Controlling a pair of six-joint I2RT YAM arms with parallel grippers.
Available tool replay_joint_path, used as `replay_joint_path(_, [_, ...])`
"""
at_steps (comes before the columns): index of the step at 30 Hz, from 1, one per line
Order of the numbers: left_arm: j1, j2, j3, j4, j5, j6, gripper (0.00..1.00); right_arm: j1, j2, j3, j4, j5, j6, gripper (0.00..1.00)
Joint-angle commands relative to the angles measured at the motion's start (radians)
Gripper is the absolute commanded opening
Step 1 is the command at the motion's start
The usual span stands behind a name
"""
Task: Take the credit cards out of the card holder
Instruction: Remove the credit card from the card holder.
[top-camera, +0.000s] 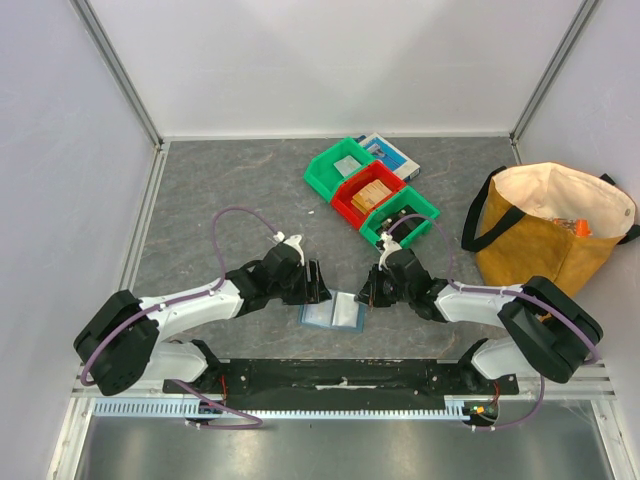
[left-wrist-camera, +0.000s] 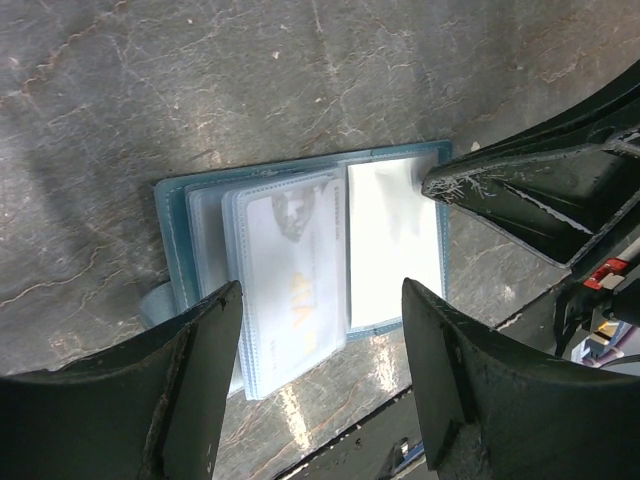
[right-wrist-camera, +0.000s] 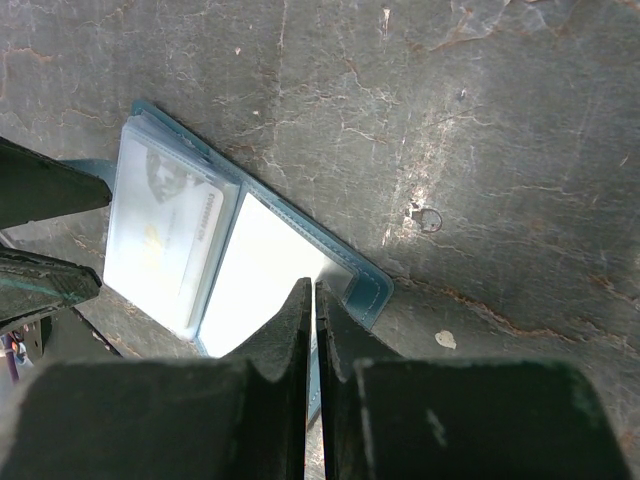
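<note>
**Left hand (left-wrist-camera: 320, 290) spread over card holder (top-camera: 332, 313); right hand (right-wrist-camera: 311, 290) closed, tips on it**

Left hand: fingers (left-wrist-camera: 190, 400) stand well apart with nothing gripped between them. They straddle the holder's left half from above. Contact with the sleeves: cannot tell.

Right hand: fingers (right-wrist-camera: 285, 330) pressed together, only a slit between them. Tips sit on the white panel of the holder's right half, near its outer edge. Whether anything is pinched there: cannot tell.

Card holder: slate-blue, lying open and flat on the desk (top-camera: 220, 190), between the two hands. Its left half carries clear sleeves. A pale credit card (left-wrist-camera: 295, 270) with a small portrait and an orange mark sits in the top sleeve.

Farther back, right of centre: green bin (top-camera: 322, 178), red bin (top-camera: 343, 200) and second green bin (top-camera: 425, 212) in a diagonal row, with a blue-and-white box (top-camera: 395, 155) just behind. A tan tote bag (top-camera: 530, 250) stands at the desk's right side.
</note>
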Motion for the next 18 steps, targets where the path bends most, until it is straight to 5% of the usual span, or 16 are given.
replay_joint_path(1, [0.002, -0.007, 0.001, -0.016, -0.035, 0.043, 0.71, -0.005, 0.010, 0.003, -0.024, -0.010, -0.007, 0.10])
replay_joint_path(18, [0.002, -0.008, 0.017, 0.012, 0.048, 0.040, 0.60, -0.008, 0.016, 0.006, -0.021, -0.018, -0.008, 0.10])
